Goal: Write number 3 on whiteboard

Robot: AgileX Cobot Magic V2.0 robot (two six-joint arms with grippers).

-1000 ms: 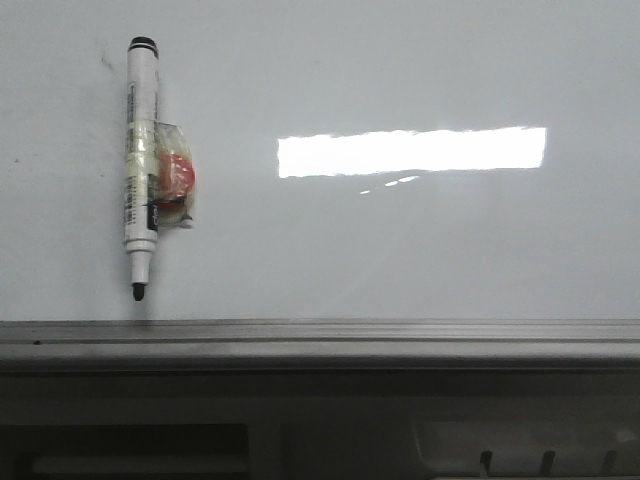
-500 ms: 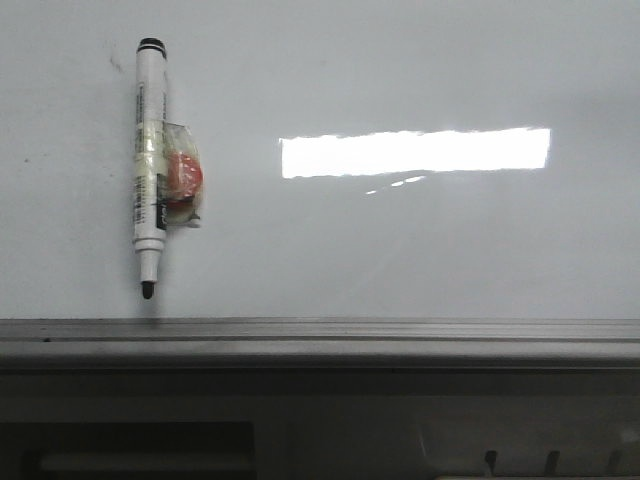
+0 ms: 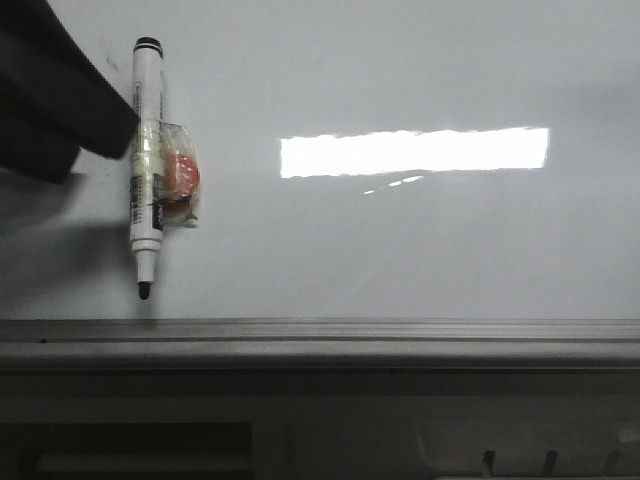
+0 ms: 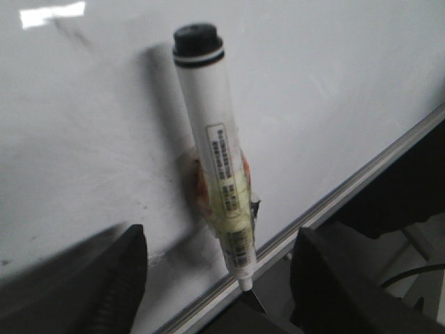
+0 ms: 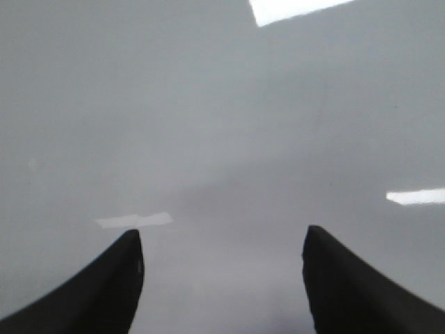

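Note:
The whiteboard (image 3: pixel 420 240) fills the front view, with its grey metal ledge (image 3: pixel 320 335) along the lower edge. No number 3 shows on it. A white marker pen (image 3: pixel 146 160) with a black cap end and black tip hangs on the board at the left, tip down, with a red magnet taped to it (image 3: pixel 180 178). My left gripper (image 4: pixel 219 268) is open, its fingers either side of the pen's (image 4: pixel 217 160) lower part without touching it. In the front view the left arm (image 3: pixel 50 95) enters at upper left. My right gripper (image 5: pixel 221 243) is open and empty over bare board (image 5: pixel 222 125).
A bright rectangular light reflection (image 3: pixel 414 151) lies on the board's middle. A small faint dark smudge (image 3: pixel 108 62) sits by the pen's top. Below the ledge is a dark grey frame (image 3: pixel 320 430).
The dark left arm has come into the front view at upper left, beside the pen. The pen itself stays hanging in about the same place.

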